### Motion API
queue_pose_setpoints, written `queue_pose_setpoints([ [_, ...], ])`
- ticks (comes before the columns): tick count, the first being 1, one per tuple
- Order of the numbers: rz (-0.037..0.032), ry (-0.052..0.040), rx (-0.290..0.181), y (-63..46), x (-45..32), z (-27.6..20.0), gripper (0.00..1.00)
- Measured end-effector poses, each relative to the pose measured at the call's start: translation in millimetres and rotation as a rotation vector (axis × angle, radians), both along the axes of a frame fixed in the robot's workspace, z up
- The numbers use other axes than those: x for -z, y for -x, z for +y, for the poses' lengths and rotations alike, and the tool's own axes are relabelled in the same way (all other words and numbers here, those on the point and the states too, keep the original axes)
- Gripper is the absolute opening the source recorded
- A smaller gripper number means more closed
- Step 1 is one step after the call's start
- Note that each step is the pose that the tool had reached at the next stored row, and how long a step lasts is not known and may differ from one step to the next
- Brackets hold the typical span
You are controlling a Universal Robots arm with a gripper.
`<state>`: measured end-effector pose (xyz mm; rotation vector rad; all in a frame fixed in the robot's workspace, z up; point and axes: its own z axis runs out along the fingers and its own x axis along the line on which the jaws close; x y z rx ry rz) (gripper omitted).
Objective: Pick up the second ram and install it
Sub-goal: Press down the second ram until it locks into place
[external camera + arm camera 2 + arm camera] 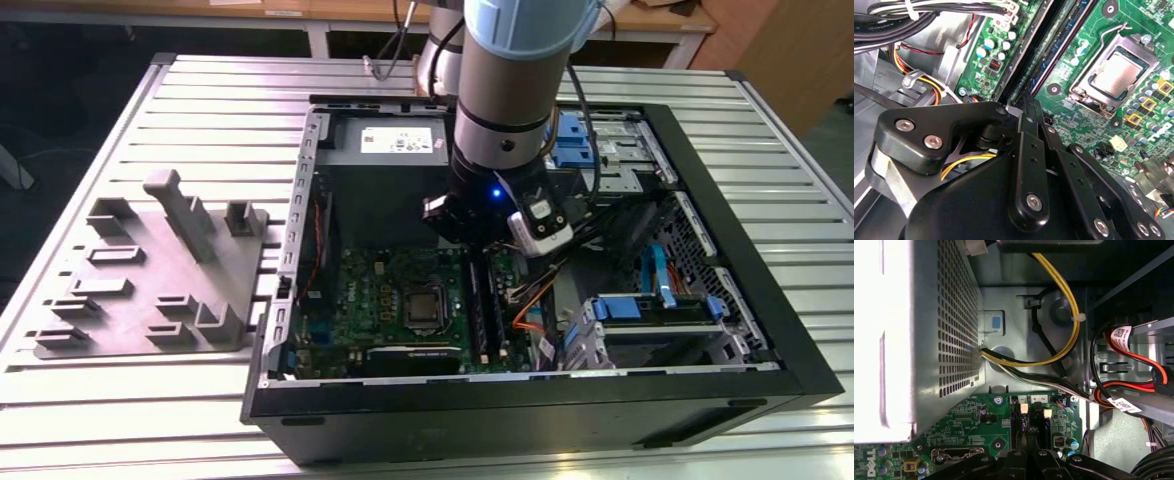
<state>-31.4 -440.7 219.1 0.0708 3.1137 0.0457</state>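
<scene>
- My hand (pixel 1026 97) is closed: the 2 black fingers (pixel 1026 150) run together to 1 narrow tip, with no gap I can see between them.
- That tip is low inside the computer, right at the far end of the long black slots (pixel 1066 40). Whether it presses on a slot or stops just above it, I cannot tell.
- In the first wrist view my hand (pixel 1026 452) points at the same place, close to the pale clips (pixel 1023 407) at the slot ends.
- I cannot pick out the second ram stick. A board that thin could be clamped between my fingertips or already sitting in a slot, and the pictures do not settle which.
- I judge the task to be at the fitting stage, since my hand is at the slots, well apart from the grey rack (pixel 147 290) outside the case. I cannot confirm that the stick is seated and latched.
- Just beyond the slots lies the green board (pixel 1094 130), with the square metal chip socket (pixel 1116 77) beside them.
- Farther on are the yellow cables (pixel 1069 300) and the perforated metal power box (pixel 954 315).
- All of this sits in the open black case (pixel 534 400), which lies on the ribbed metal table (pixel 200 100).
</scene>
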Motion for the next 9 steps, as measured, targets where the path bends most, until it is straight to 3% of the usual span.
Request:
queue_pose_setpoints([
  [9, 0.0000, 0.0001, 0.000, 0.0, 1.2, 0.0, 0.07],
])
